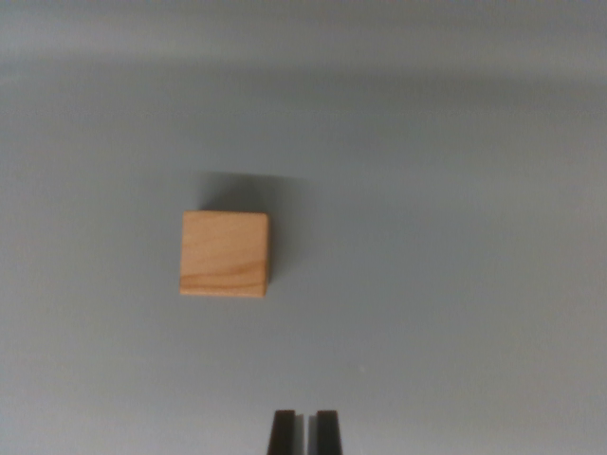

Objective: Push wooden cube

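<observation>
Wooden cube (225, 254) alone on grey bench (455, 237); fingers (283, 431) nearly closed, grasping nothing, below cube toward wrist view's right, apart

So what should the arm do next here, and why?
Probably shift toward the wrist view's left, then advance. The fingers sit nearly closed at the bottom edge, apart from the wooden cube, which lies up and left of them on the grey surface. Lining up first should give a straight push.
</observation>
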{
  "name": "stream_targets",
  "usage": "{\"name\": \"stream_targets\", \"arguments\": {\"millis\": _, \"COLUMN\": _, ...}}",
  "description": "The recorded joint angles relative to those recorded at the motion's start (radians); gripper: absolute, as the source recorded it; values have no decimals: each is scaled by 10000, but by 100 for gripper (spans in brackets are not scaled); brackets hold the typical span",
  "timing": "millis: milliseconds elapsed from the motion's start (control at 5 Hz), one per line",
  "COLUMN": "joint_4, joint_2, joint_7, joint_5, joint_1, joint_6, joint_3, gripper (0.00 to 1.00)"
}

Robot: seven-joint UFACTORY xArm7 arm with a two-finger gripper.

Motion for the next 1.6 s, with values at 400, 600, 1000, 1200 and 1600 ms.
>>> {"name": "stream_targets", "arguments": {"millis": 400, "joint_4": -340, "joint_2": 174, "joint_7": 114, "joint_5": -28, "joint_1": 47, "joint_6": -481, "joint_3": 44, "gripper": 0}}
{"name": "stream_targets", "arguments": {"millis": 600, "joint_4": -664, "joint_2": 340, "joint_7": 223, "joint_5": -56, "joint_1": 92, "joint_6": -939, "joint_3": 86, "gripper": 0}}
{"name": "stream_targets", "arguments": {"millis": 1000, "joint_4": -996, "joint_2": 510, "joint_7": 335, "joint_5": -83, "joint_1": 138, "joint_6": -1408, "joint_3": 128, "gripper": 0}}
{"name": "stream_targets", "arguments": {"millis": 1200, "joint_4": -996, "joint_2": 510, "joint_7": 335, "joint_5": -83, "joint_1": 138, "joint_6": -1408, "joint_3": 128, "gripper": 0}}
{"name": "stream_targets", "arguments": {"millis": 1600, "joint_4": -1317, "joint_2": 675, "joint_7": 443, "joint_5": -110, "joint_1": 183, "joint_6": -1862, "joint_3": 170, "gripper": 0}}
